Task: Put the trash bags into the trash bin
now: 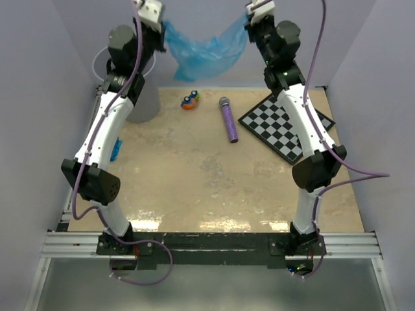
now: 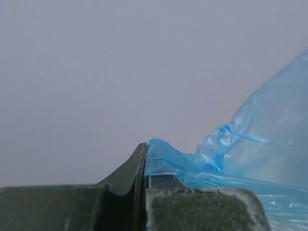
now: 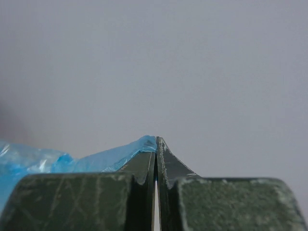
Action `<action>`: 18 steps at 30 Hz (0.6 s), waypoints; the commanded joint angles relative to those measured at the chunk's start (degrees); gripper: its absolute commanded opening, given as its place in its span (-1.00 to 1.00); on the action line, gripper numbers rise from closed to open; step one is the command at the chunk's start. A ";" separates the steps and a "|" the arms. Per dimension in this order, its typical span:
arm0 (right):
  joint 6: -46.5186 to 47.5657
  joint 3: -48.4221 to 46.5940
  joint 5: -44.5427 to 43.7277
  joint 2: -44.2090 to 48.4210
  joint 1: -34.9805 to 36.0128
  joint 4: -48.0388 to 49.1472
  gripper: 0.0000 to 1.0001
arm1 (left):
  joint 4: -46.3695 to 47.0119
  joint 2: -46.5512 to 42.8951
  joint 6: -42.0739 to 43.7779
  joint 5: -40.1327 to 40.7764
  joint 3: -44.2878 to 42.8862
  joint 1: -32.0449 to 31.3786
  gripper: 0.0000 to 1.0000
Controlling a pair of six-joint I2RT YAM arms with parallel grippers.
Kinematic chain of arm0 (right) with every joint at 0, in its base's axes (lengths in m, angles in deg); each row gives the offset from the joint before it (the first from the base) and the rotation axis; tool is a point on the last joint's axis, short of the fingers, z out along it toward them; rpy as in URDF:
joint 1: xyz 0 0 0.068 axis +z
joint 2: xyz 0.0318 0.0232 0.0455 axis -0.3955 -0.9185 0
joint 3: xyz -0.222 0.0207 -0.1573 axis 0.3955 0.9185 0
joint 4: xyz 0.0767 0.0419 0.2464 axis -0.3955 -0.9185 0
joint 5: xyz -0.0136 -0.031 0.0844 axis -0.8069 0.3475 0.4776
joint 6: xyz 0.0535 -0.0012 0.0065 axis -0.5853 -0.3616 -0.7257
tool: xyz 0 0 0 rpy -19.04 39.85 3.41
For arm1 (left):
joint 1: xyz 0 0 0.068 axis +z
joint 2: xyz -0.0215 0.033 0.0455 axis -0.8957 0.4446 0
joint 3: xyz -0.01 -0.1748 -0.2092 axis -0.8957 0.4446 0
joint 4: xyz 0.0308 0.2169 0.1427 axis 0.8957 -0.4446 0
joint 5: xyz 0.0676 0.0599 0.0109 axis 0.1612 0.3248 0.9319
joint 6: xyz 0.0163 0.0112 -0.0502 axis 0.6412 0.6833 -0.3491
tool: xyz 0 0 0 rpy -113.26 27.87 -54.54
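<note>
A wide floppy sheet of bright-blue trash bag (image 1: 206, 53) hangs stretched high above the table's back edge between my two grippers. My left gripper (image 1: 162, 24) is shut on its left corner; the film (image 2: 250, 149) spills to the right of the fingers (image 2: 130, 173). My right gripper (image 1: 248, 21) is shut on its right corner; the film (image 3: 96, 161) trails left of the fingers (image 3: 166, 163). The grey trash bin (image 1: 144, 100) stands at the back left, mostly hidden behind my left arm, its pale rim (image 1: 97, 61) showing.
A purple glittery microphone (image 1: 228, 120) lies at the back middle of the table. A small orange and blue toy (image 1: 190, 100) lies left of it. A black-and-white checkerboard (image 1: 285, 124) lies at the back right under my right arm. A blue scrap (image 1: 116, 149) lies by the left edge.
</note>
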 commanded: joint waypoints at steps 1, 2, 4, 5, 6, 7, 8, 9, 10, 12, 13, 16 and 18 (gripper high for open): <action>-1.02 -9.59 -1.11 6.69 1.49 24.15 -1.00 | 23.32 3.56 4.63 2.95 -18.52 -0.60 -1.00; 1.08 -6.01 1.42 9.23 2.63 30.99 -1.00 | 29.02 3.48 6.64 0.85 -19.68 -0.95 -1.00; 6.60 3.65 4.33 15.91 5.18 42.79 -1.00 | 38.00 0.86 14.35 -3.02 -17.16 -3.31 -1.00; 10.81 9.00 5.91 18.72 6.58 46.32 -1.00 | 42.30 -0.81 20.22 -4.43 -12.96 -5.33 -1.00; 14.42 15.23 6.97 22.06 8.34 48.53 -1.00 | 46.52 -5.09 25.50 -5.75 -7.18 -8.56 -1.00; 17.85 21.39 8.20 25.22 9.57 49.51 -1.00 | 52.57 -8.35 30.60 -7.16 1.41 -10.42 -1.00; 20.58 29.28 9.34 29.00 10.72 49.35 -1.00 | 59.68 -12.47 34.22 -8.74 9.85 -12.62 -1.00; 23.39 36.06 10.05 32.60 11.68 47.86 -1.00 | 62.27 -15.91 38.61 -11.71 19.94 -14.29 -0.96; 25.42 44.22 10.23 35.77 12.04 44.89 -1.00 | 62.82 -20.21 42.92 -14.96 30.57 -15.79 -0.92; 28.33 59.44 9.45 43.07 12.31 36.64 -1.00 | 58.29 -27.86 50.83 -20.77 49.56 -18.51 -0.84; 28.78 67.08 6.74 45.01 12.31 30.68 -1.00 | 50.86 -32.33 53.91 -22.36 58.45 -19.57 -1.00; 36.57 82.05 7.76 47.14 12.22 -2.90 -1.00 | -0.42 -40.72 78.10 -29.14 70.04 -20.46 -1.00; 42.91 85.50 12.94 48.45 12.13 -24.74 -1.00 | -31.02 -39.51 84.99 -22.58 69.18 -23.34 -1.00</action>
